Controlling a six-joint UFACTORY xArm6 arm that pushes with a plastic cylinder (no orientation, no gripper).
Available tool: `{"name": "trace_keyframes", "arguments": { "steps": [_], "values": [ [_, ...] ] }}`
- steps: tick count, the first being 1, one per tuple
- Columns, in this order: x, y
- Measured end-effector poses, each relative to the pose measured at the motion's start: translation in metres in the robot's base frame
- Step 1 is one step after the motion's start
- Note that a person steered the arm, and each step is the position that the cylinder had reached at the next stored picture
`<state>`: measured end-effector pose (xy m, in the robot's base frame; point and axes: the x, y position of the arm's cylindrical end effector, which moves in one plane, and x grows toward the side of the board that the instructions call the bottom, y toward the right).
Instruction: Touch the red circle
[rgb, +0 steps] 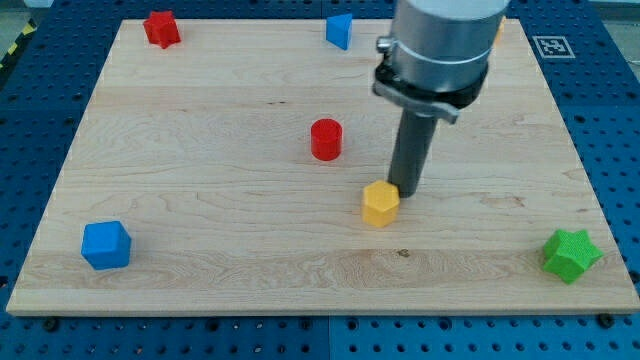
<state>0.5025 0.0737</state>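
Note:
The red circle is a short red cylinder standing near the middle of the wooden board. My tip is down on the board to the right of and below the red circle, well apart from it. The tip sits against the upper right side of a yellow hexagonal block. The arm's grey body hangs over the board's upper right part.
A red star-like block is at the top left. A blue block is at the top middle. A blue cube is at the bottom left. A green star block is at the bottom right. A yellowish bit shows behind the arm at the top.

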Motion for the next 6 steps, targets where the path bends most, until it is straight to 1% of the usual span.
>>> {"name": "trace_keyframes", "arguments": {
  "steps": [1, 2, 3, 5, 6],
  "values": [
    [0.023, -0.024],
    [0.038, -0.039],
    [0.042, -0.051],
    [0.038, -0.053],
    [0.008, -0.054]
  ]
}}
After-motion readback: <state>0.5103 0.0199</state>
